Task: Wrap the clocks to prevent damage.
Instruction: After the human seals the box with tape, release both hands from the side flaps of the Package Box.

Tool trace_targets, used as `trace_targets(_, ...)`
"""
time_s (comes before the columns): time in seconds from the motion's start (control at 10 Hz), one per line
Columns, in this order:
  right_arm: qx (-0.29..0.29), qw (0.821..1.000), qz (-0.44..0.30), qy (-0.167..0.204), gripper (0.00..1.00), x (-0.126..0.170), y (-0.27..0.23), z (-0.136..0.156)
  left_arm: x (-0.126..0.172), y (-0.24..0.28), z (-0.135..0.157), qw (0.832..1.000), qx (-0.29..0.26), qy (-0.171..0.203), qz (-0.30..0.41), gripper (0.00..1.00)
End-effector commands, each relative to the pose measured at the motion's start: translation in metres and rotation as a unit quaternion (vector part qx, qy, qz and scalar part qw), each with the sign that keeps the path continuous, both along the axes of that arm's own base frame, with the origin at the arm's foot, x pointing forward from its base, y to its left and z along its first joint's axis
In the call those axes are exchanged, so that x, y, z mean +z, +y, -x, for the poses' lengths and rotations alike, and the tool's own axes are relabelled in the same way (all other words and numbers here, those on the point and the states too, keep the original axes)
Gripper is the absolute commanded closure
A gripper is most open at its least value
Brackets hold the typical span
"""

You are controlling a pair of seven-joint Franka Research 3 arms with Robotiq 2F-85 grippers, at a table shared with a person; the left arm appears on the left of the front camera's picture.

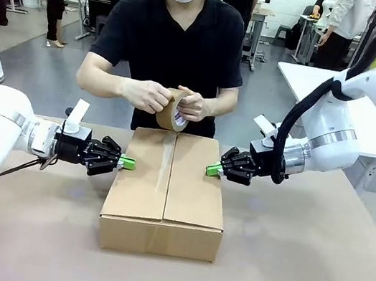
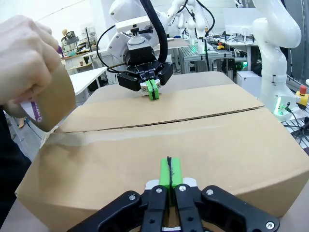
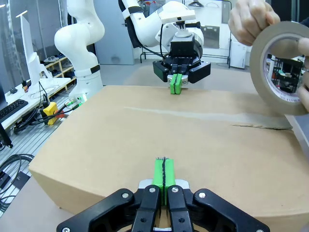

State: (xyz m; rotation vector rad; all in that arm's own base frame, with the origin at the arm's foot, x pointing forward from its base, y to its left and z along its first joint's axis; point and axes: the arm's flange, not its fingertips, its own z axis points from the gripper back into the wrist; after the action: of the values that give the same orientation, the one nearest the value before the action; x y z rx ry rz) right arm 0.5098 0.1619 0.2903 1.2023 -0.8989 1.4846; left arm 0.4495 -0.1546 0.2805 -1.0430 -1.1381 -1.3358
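In the front view the shut, empty left gripper [image 1: 128,164] and right gripper [image 1: 212,169] are pressing the mid-frame cardboard box's [image 1: 166,195] opposite flaps; in the left wrist view the person's tape roll [image 2: 50,104] is meeting its lengthwise seam upper left, in the right wrist view upper right.

Grey floor [image 1: 43,75], white side table [image 1: 315,83]

Tape roll [image 3: 258,72] partly beyond picture's edge; box [image 3: 145,130] interior out of sight
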Motion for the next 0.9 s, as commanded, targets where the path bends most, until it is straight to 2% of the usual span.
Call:
trace_targets(0.0,0.0,1.0,0.003,0.0,0.99,-0.0027,0.0014,0.0007,-0.0047,-0.0003,-0.0009,1.0,0.001,-0.001,-0.003,1.0)
trace_targets(0.8,0.0,1.0,0.003,0.0,0.99,-0.0027,0.0014,0.0007,-0.0047,-0.0003,-0.0009,1.0,0.001,-0.001,-0.003,1.0)
